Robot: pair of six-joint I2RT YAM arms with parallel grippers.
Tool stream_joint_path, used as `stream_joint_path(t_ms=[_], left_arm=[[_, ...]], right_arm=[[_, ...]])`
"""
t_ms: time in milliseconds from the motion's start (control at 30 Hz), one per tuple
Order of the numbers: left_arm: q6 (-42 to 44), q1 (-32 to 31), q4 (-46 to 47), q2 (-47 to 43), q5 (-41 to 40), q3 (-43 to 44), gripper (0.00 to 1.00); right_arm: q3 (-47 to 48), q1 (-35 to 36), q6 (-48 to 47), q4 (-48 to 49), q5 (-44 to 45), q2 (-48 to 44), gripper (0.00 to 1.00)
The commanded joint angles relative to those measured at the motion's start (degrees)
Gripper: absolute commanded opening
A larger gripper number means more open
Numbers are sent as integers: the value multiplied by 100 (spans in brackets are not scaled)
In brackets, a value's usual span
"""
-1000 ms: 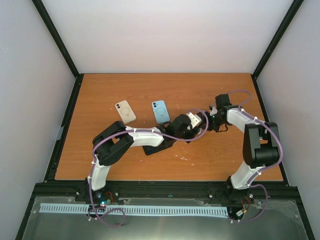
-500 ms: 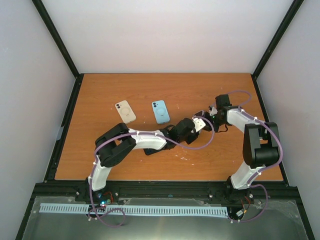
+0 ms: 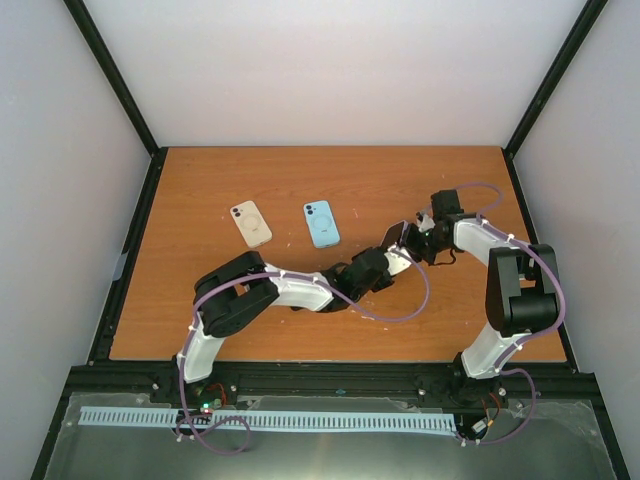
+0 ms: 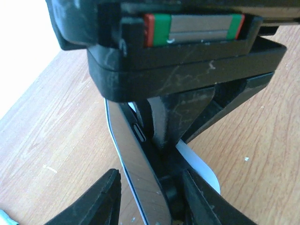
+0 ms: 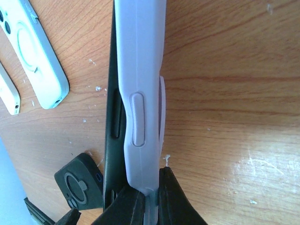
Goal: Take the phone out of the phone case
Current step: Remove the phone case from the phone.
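Both arms reaching in to meet above mid-right table (image 3: 250,180), right gripper (image 5: 143,199) clenched on the lilac phone case (image 5: 140,93) edge, dark phone (image 5: 112,117) peeling from it, left gripper (image 4: 150,197) jaws spread around the phone edge.

Orange-brown wood-grain table (image 3: 250,320) fills frame centre, edged by black frame rails (image 3: 130,250). Plain white walls (image 3: 330,70) enclose it at top, left and right. Lighting even, diffuse.
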Motion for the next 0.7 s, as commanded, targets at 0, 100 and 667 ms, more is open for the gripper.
stream_joint_path(t_ms=[0,100,667], left_arm=[[522,-8,350,175,-439,-167,36],[640,-3,501,223,-625,-227,37],[1051,-3,1222,75,-916,-379,21]], right_arm=[[-42,0,97,30,-485,-330,3],[-64,0,111,46,-615,-384,3],[-219,-96,137,140,-754,-524,3]])
